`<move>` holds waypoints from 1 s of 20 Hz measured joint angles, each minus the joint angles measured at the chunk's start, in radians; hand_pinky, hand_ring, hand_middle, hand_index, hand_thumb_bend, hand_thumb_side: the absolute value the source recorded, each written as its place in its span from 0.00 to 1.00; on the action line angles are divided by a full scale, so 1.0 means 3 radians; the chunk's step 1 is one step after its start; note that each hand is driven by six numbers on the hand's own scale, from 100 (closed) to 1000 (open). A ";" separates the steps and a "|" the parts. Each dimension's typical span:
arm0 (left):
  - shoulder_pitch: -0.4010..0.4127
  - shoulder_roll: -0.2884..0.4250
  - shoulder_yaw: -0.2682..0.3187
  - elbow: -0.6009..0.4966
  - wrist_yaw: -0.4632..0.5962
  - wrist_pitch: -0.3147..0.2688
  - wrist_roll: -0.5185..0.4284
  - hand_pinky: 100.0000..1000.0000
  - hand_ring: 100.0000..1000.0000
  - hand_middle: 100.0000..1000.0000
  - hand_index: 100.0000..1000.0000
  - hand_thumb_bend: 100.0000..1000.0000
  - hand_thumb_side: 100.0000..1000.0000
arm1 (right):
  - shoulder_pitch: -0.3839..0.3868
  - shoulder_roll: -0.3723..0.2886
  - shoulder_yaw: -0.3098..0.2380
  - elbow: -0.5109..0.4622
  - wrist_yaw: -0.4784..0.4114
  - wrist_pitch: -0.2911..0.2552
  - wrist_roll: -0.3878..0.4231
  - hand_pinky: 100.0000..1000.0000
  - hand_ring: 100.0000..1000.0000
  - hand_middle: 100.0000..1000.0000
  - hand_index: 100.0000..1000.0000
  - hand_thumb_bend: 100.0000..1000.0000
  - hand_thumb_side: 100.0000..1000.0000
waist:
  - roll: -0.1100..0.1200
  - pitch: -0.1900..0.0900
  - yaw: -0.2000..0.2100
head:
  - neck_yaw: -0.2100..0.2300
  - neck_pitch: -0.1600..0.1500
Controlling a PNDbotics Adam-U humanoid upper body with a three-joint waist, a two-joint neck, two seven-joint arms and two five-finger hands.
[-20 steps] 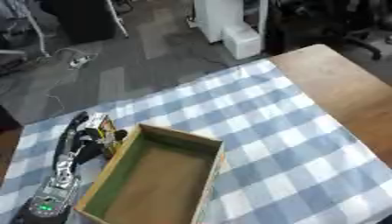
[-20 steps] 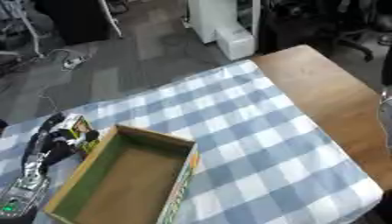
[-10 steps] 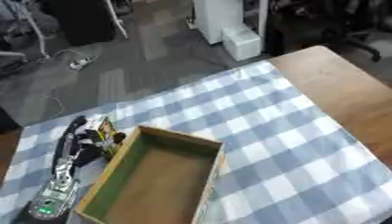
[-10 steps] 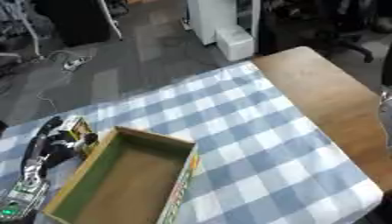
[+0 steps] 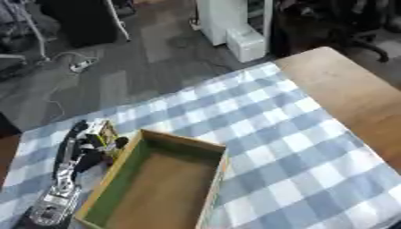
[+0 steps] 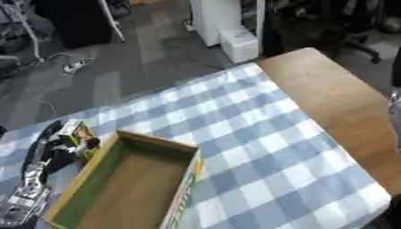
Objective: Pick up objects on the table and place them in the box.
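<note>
A wooden table is seen, most of it covered by a blue and white checked cloth, with bare wood left to the right of the box. An open cardboard box with a green inner wall and a brown floor is set on the cloth near its left end; nothing is seen inside it. The left arm is laid along the left side of the box, black with silver parts. The left hand is held just beside the box's far left corner, its fingers curled round a small yellow and white packet, which is kept outside the box, close to its rim. At the far right edge of the right eye view, well apart from the box, a dark strip is seen; it cannot be told whether it is the right hand.
</note>
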 measured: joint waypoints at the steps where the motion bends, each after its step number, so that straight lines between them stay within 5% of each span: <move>1: -0.0002 0.0000 0.0000 0.0009 -0.0010 0.0001 0.0001 0.54 0.67 0.87 0.97 1.00 0.39 | 0.0000 -0.0003 0.0000 0.0000 -0.0001 0.0003 -0.0003 0.38 0.31 0.36 0.44 0.00 1.00 | 0.0000 0.0000 0.0000 | 0.0000 0.0000; 20: -0.0073 0.0000 0.0032 0.0198 -0.0058 0.0006 0.0035 0.53 0.66 0.86 0.96 1.00 0.40 | -0.0043 -0.0008 -0.0001 0.0000 -0.0022 0.0041 -0.0041 0.38 0.31 0.35 0.44 0.00 1.00 | 0.0011 0.0001 -0.0034 | 0.0006 -0.0029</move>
